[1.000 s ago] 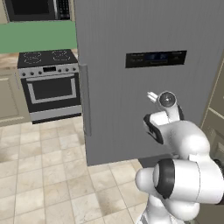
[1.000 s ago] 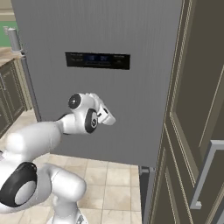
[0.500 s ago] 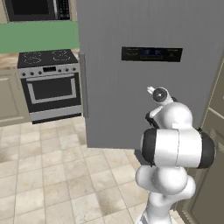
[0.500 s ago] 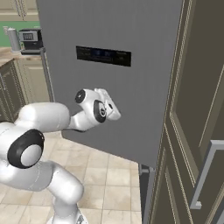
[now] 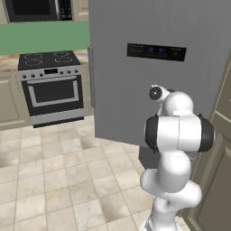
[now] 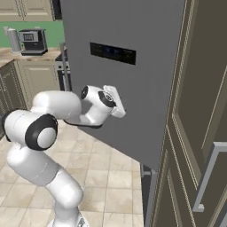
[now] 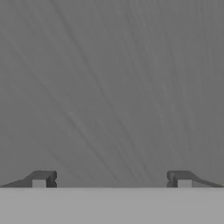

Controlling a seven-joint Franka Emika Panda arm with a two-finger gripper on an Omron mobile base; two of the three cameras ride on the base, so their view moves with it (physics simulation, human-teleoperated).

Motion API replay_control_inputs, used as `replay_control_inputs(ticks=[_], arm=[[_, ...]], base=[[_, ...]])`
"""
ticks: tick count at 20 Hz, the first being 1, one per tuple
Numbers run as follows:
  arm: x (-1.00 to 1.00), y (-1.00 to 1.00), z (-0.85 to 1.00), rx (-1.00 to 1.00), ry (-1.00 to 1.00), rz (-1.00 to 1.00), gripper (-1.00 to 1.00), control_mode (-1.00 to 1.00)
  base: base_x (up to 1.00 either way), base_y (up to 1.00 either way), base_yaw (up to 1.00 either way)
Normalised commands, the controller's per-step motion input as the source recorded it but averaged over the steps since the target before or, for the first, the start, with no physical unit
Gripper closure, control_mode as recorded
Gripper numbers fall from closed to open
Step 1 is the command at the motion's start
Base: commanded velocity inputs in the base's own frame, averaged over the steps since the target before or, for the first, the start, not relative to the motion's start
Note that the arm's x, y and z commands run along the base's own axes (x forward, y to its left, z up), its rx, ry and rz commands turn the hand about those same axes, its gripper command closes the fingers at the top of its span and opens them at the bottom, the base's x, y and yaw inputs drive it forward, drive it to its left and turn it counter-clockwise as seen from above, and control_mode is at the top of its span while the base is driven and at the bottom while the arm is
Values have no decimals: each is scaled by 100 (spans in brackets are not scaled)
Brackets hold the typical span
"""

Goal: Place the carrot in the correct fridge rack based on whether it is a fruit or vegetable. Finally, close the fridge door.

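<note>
**Gripper against the face of the fridge door**

We see the fridge door (image 5: 153,81), a tall flat grey slab, standing partly swung out over the tiled floor (image 5: 54,180); in the right base view its hinged edge stands just beside the brown cabinet front (image 6: 199,111). A dark rectangular display panel (image 5: 156,51) sits high on the door, and a long vertical bar handle (image 5: 91,74) runs down its left edge in the left base view. Behind it, to the left, we note the steel oven range (image 5: 50,88) under a black microwave (image 5: 38,9), against a green wall. A coffee machine (image 6: 32,41) stands on the far desk in the right base view. The white arm (image 6: 53,119) folds forward so that the hand meets the door below the display panel. The gripper (image 7: 112,178) faces the brushed grey surface at close range; its two dark fingers (image 7: 41,178) stand wide apart and hold nothing. We cannot tell where the carrot or the fridge rack lies, both being hidden behind the door.
</note>
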Motion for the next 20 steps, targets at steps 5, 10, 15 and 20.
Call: replay_control_inputs(ticks=[5, 10, 15, 20], arm=[[34, -30, 0, 0, -1, -20, -100, -100], [18, -50, 0, 0, 0, -22, -100, -100], [29, -47, 0, 0, 0, -21, -100, -100], [12, -56, 0, 0, -3, -21, -100, -100]], base=[[0, 0, 0], [0, 0, 0], [0, 0, 0], [0, 0, 0]])
